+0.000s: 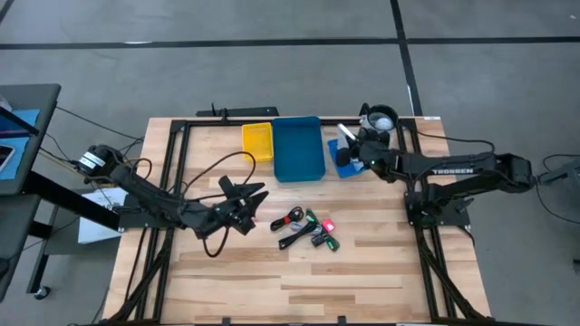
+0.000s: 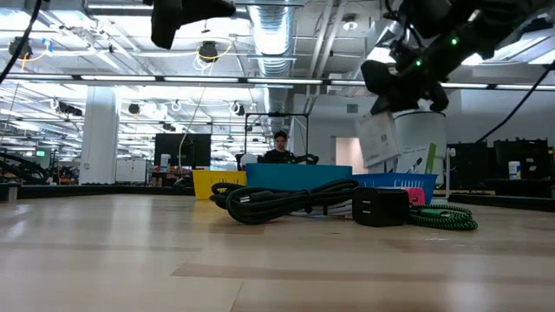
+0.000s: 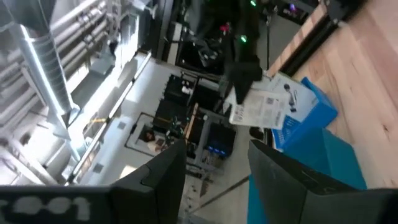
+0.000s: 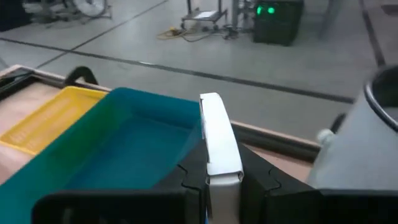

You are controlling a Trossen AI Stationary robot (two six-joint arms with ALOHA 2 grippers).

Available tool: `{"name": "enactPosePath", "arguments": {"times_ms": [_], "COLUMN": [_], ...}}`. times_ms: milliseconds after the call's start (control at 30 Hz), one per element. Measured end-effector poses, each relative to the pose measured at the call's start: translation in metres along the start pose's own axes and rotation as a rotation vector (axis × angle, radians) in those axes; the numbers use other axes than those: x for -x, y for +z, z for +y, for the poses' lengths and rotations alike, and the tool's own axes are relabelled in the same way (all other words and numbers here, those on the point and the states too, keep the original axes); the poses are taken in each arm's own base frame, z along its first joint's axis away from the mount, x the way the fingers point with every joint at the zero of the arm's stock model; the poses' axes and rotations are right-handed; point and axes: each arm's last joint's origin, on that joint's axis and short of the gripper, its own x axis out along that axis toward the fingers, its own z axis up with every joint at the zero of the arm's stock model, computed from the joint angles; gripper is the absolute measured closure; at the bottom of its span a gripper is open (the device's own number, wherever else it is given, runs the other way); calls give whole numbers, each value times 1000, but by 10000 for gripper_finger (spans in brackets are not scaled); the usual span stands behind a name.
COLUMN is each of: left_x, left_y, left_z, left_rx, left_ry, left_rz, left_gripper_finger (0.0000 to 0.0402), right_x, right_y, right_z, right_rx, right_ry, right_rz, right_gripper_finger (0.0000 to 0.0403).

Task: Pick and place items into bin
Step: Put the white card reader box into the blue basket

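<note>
I see a white card package (image 4: 219,146) pinched edge-on between the fingers of my right gripper (image 4: 221,180), raised off the bench near the far edge, right of the middle. In the low view the package (image 2: 378,139) hangs tilted under that gripper (image 2: 395,87), above a small blue basket (image 2: 401,182). From above, the gripper (image 1: 355,149) sits over this basket (image 1: 343,163), just right of the large teal bin (image 1: 298,148). A yellow tray (image 1: 257,140) lies against the teal bin's left side, and a white cylindrical cup (image 1: 379,119) stands near the far edge, beside the right arm.

The other pieces, black cables and clip-like parts with green and red bits (image 1: 310,230), lie in a loose cluster at the middle of the bench. A black adapter block (image 2: 380,207) and a green braided cord (image 2: 444,217) show there in the low view.

My left gripper (image 1: 243,201) hovers left of that cluster with its fingers (image 3: 163,177) spread apart, holding nothing.
</note>
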Motion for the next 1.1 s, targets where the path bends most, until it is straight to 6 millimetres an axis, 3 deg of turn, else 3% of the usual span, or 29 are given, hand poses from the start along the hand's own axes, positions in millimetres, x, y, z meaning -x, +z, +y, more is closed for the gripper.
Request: {"name": "enactPosePath", "arguments": {"times_ms": [200,600,1100], "left_x": [-5,-24,-28], "left_y": [0,-11,-14], "left_z": [4,10,11], "left_rx": [7,15,46], "left_ry": [9,23,24], "left_rz": [-81,-116,-114], "left_gripper_finger": [234,234,234], "right_x": [5,23,19], "right_y": [-15,-27,-30], "right_z": [1,13,9], "right_rx": [-50,-67,-65], "right_ry": [-54,-90,-153], "right_rz": [-53,-115,-117], "right_gripper_finger": [358,356,326]}}
